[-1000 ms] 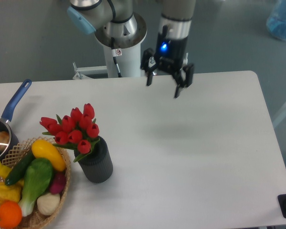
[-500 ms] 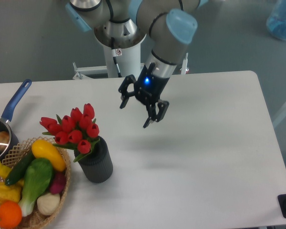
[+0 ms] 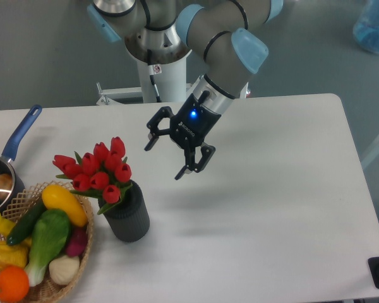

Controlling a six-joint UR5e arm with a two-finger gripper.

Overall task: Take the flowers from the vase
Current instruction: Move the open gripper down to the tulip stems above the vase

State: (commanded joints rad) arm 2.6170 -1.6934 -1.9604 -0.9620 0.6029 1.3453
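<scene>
Gripper (image 3: pixel 164 158) hangs above the bench (image 3: pixel 271 189), fingers spread apart and empty, tilted down-left. The flowers (image 3: pixel 96 168) sit left of it and a bit lower in frame, stems in the vase (image 3: pixel 127 215), clear gap between them and the nearest fingertip. Wicker basket (image 3: pixel 47 287) of vegetables touches or nearly touches the vase on its far side from the gripper, hard to say which. Blue-handled saucepan (image 3: pixel 18 137) farther left at the edge.

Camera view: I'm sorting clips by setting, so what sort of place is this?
Probably a robotics lab. An arm's open end effector hangs over a plain white table set with props: flowers in a vase and a wicker basket of vegetables.
</scene>
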